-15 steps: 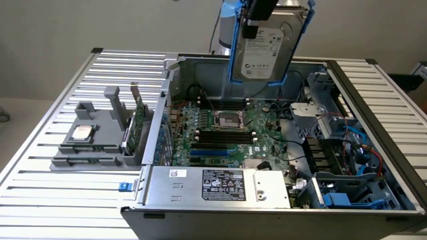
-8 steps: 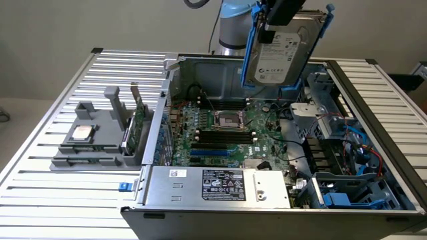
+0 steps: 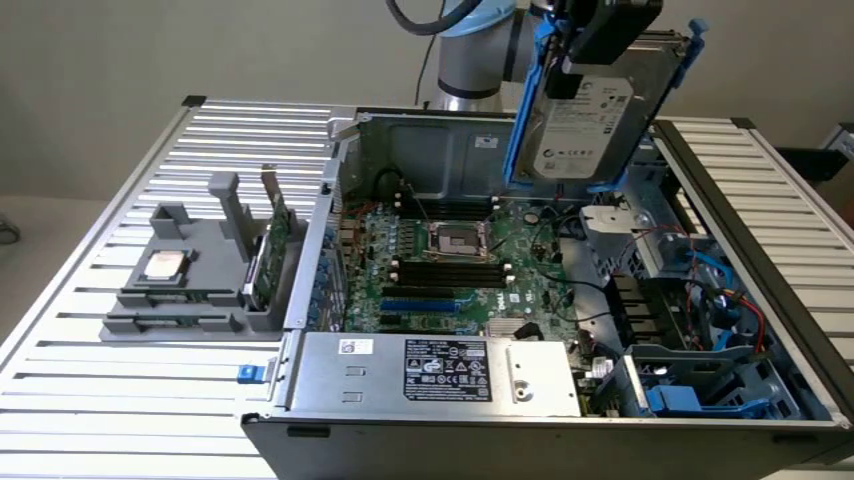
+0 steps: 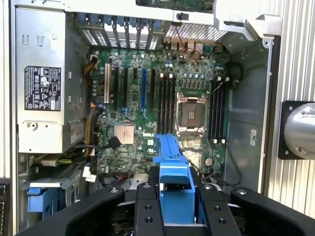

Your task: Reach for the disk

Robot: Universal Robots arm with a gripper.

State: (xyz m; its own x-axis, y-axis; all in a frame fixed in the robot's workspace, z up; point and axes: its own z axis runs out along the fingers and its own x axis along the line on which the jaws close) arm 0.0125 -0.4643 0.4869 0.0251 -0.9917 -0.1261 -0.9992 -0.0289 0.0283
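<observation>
Up high, the claw (image 3: pixel 597 60) is clamped on the disk (image 3: pixel 587 130). The disk hangs almost upright over the back of the open computer case (image 3: pixel 747 210). Its white label faces out and it has blue rails (image 3: pixel 523 110) on both sides.

In the wrist view, two black fingers (image 4: pixel 147 206) squeeze the blue rail between them. The green board (image 4: pixel 133 98) lies far below.

A silver box (image 3: pixel 441 370) sits at the front of the case. On the exterior view's left, a grey tray (image 3: pixel 174 300) on the table (image 3: pixel 134 400) holds a small chip (image 3: pixel 164 264).
</observation>
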